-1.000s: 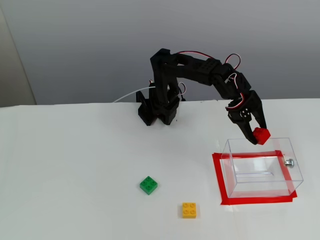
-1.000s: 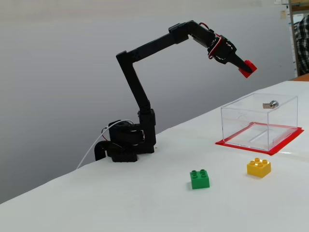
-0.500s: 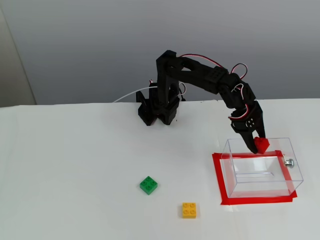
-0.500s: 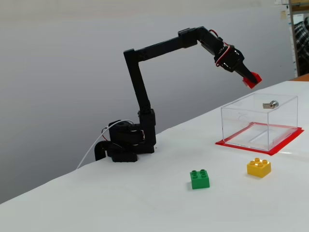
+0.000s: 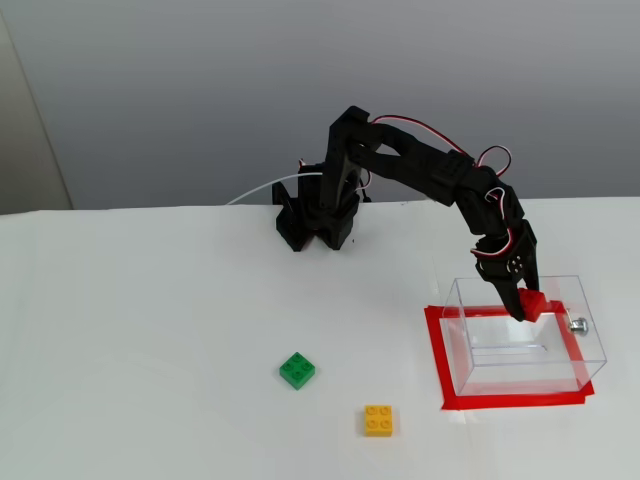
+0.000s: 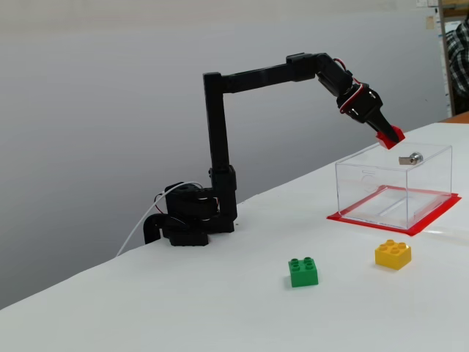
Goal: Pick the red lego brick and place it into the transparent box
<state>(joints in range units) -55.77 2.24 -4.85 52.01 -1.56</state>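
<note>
My black gripper (image 5: 526,304) (image 6: 390,136) is shut on the red lego brick (image 5: 533,304) (image 6: 391,136), holding it just above the open top of the transparent box (image 5: 520,335) (image 6: 396,183). The box stands on the white table inside a red tape rectangle (image 5: 440,360) (image 6: 410,224), with a small metal knob (image 5: 577,323) (image 6: 415,158) on one wall. In both fixed views the brick hangs at about the height of the box's upper rim. The box holds nothing that I can see.
A green brick (image 5: 297,370) (image 6: 303,271) and a yellow brick (image 5: 378,420) (image 6: 393,254) lie on the table in front of the box. The arm's base (image 5: 315,215) (image 6: 187,220) sits at the table's back edge, with a white cable trailing from it.
The arm has stretched out and lowered, carrying the red brick from above the box's back edge down over its opening.
</note>
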